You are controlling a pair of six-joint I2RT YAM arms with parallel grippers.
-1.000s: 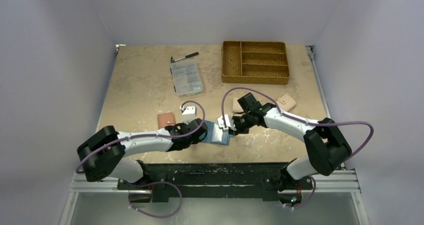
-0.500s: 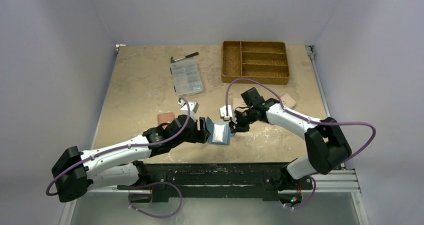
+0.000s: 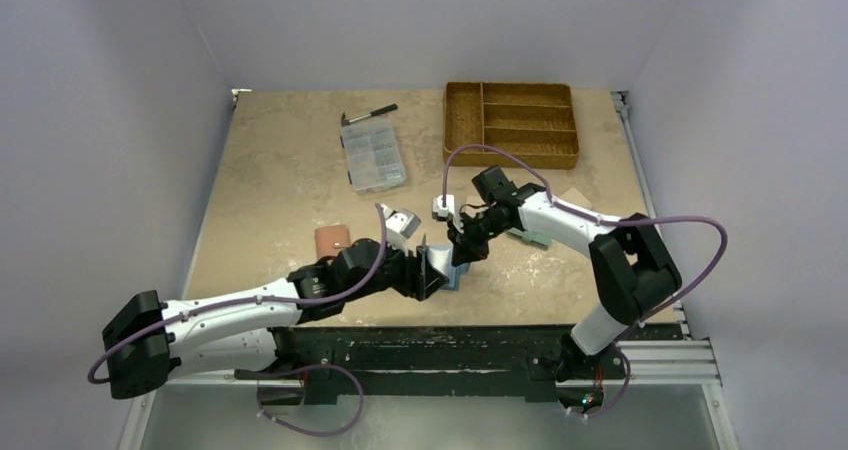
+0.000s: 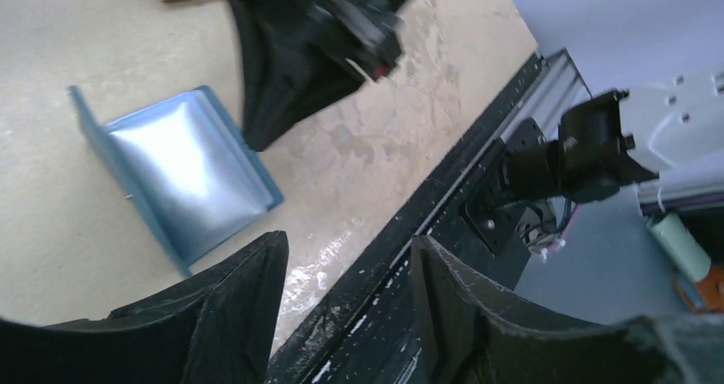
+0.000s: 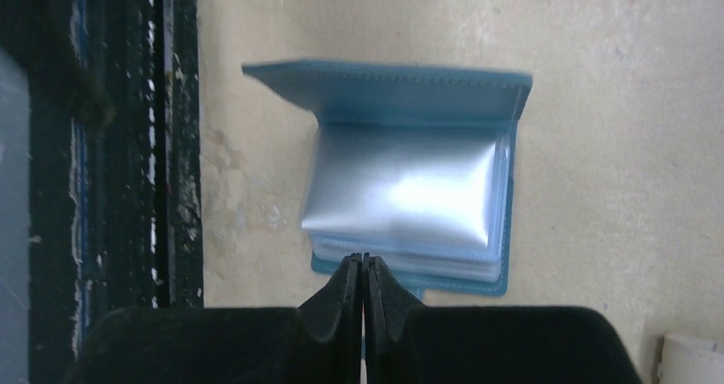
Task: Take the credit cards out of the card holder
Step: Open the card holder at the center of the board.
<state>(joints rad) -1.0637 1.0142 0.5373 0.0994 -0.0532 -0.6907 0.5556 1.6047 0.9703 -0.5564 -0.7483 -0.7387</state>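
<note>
The card holder [image 3: 447,266] is a blue bifold lying open near the table's front edge, one cover standing up, with shiny clear sleeves showing in the right wrist view [image 5: 410,179] and the left wrist view [image 4: 183,175]. No credit cards show; any inside are hidden by the sleeves. My right gripper [image 5: 364,258] is shut, with its tips at the edge of the sleeve stack; nothing shows between them. It also shows in the top view [image 3: 465,250]. My left gripper [image 4: 348,247] is open and empty just beside the holder, over the table edge, and it shows in the top view [image 3: 422,273].
A pink-brown wallet [image 3: 333,240] lies left of the holder. A pale teal wallet [image 3: 533,238] and a beige wallet [image 3: 576,196] lie to the right. A wicker tray [image 3: 510,155], a clear organiser box [image 3: 372,158] and a hammer [image 3: 368,114] are at the back. A black rail [image 5: 128,145] runs along the front edge.
My left arm has reached further right and its gripper has swung round to the holder's near side. My right gripper has moved over the holder. One cover of the holder has lifted upright.
</note>
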